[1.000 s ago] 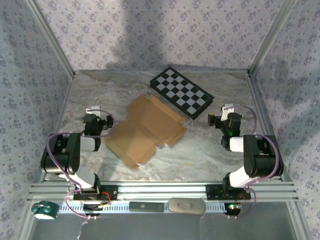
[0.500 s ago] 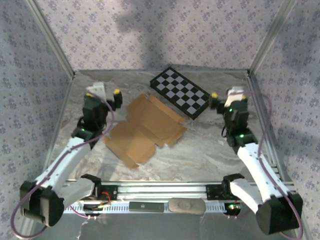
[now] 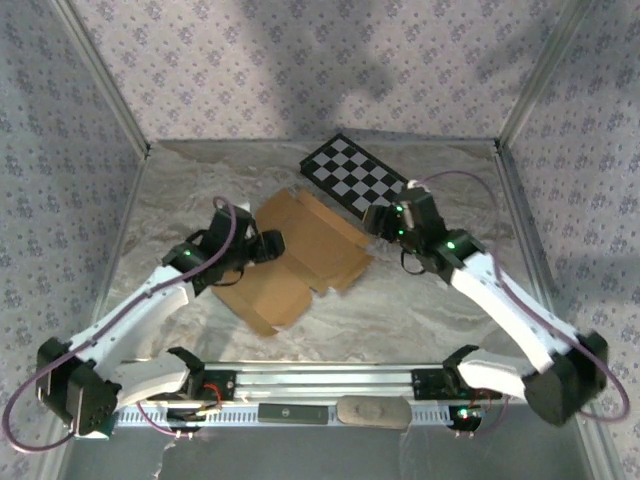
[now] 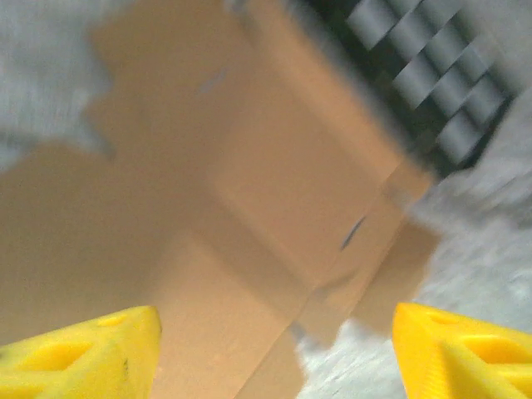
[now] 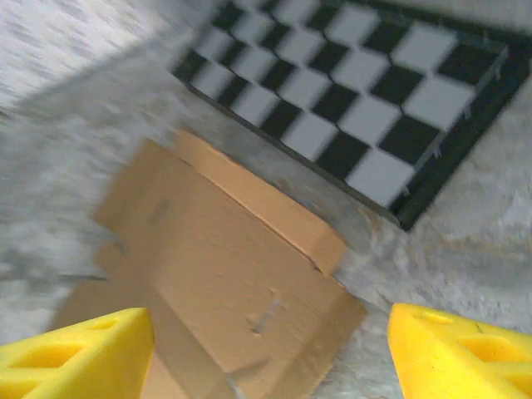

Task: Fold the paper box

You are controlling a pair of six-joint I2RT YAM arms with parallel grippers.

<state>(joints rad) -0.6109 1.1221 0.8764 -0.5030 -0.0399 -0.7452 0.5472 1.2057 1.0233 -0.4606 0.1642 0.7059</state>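
Left claw [image 3: 266, 244] above paper box [image 3: 305, 258] | right claw [image 3: 377, 219] just beside it

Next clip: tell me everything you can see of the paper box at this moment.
The paper box is a plain tan-brown cardboard sheet, die-cut with flaps, notches and crease lines, not yet folded. It lies spread nearly flat on the marbled table, set diagonally, its far flap close to the checkered board with a strip of table between. The left gripper, open, is over its left part; it is not touching the box.
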